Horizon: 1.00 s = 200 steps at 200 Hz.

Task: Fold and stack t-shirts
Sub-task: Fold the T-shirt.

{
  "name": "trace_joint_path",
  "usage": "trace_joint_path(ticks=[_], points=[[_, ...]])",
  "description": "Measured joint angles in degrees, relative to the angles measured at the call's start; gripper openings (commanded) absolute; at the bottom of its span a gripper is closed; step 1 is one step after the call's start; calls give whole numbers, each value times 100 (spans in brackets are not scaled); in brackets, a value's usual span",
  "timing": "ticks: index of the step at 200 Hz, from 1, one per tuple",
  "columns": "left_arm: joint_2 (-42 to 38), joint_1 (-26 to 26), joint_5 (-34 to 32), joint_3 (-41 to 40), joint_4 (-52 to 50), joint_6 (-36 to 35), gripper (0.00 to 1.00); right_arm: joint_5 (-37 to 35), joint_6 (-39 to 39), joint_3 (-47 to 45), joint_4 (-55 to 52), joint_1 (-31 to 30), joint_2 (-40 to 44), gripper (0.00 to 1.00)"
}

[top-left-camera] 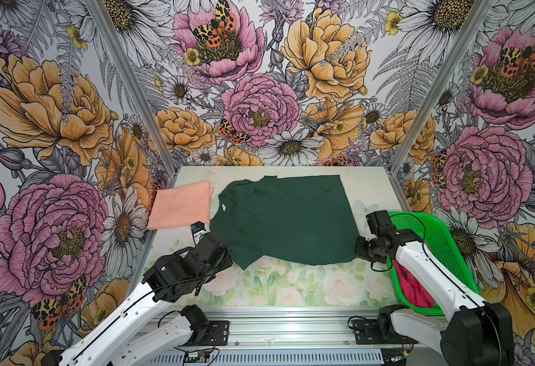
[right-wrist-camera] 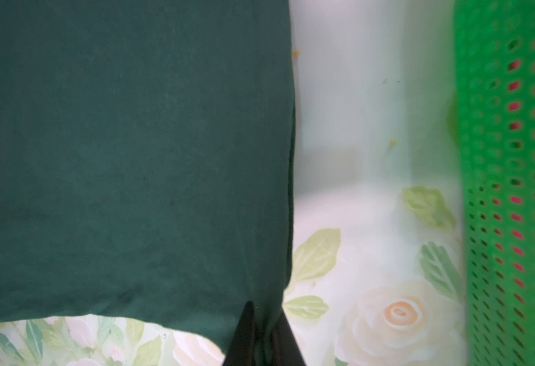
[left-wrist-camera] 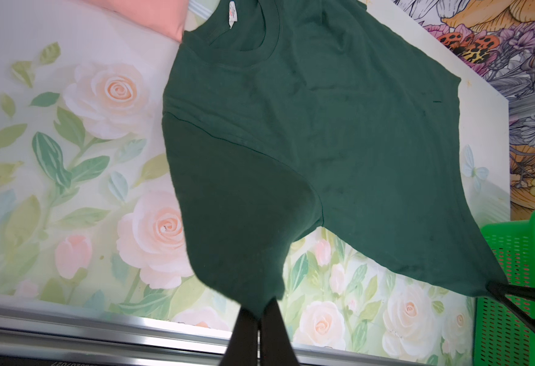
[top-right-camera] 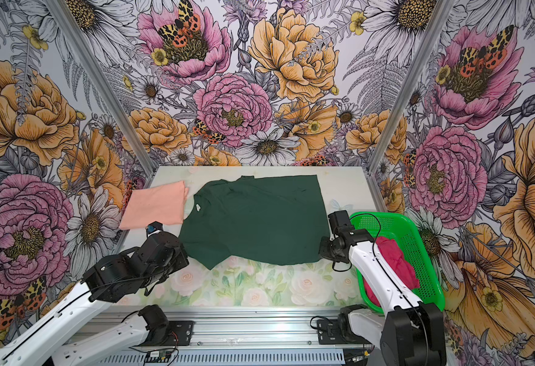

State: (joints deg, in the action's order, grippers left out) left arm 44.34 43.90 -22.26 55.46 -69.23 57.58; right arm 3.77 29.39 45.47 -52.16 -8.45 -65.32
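Note:
The dark green t-shirt (top-left-camera: 285,218) (top-right-camera: 256,218) lies spread across the middle of the table, collar to the left and hem to the right. My left gripper (left-wrist-camera: 261,312) (top-left-camera: 225,253) is shut on the tip of its near sleeve (left-wrist-camera: 237,221). My right gripper (right-wrist-camera: 263,313) (top-left-camera: 359,250) is shut on the near hem corner of the shirt (right-wrist-camera: 133,158). The near edge is slightly lifted between the two grips. A folded peach t-shirt (top-left-camera: 180,206) (top-right-camera: 155,206) lies at the far left. A crimson t-shirt (top-left-camera: 415,288) (top-right-camera: 393,263) sits crumpled in the basket.
A bright green perforated basket (top-left-camera: 443,240) (top-right-camera: 418,240) (right-wrist-camera: 507,158) stands at the table's right edge, close beside my right arm. The rose-printed table (top-left-camera: 291,285) shows in front of the green shirt. Flowered walls enclose three sides; a metal rail (top-left-camera: 291,329) runs along the front.

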Motion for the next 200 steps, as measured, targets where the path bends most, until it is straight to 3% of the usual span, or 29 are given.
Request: trace_joint_path(ticks=[44, 200], points=[[514, -568, -133, 0, 140, -369, 0, -162, -17, 245, -79, 105, -149, 14], [2706, -2321, -151, 761, 1781, -2138, 0, -201, -409, 1843, 448, 254, -2542, 10]])
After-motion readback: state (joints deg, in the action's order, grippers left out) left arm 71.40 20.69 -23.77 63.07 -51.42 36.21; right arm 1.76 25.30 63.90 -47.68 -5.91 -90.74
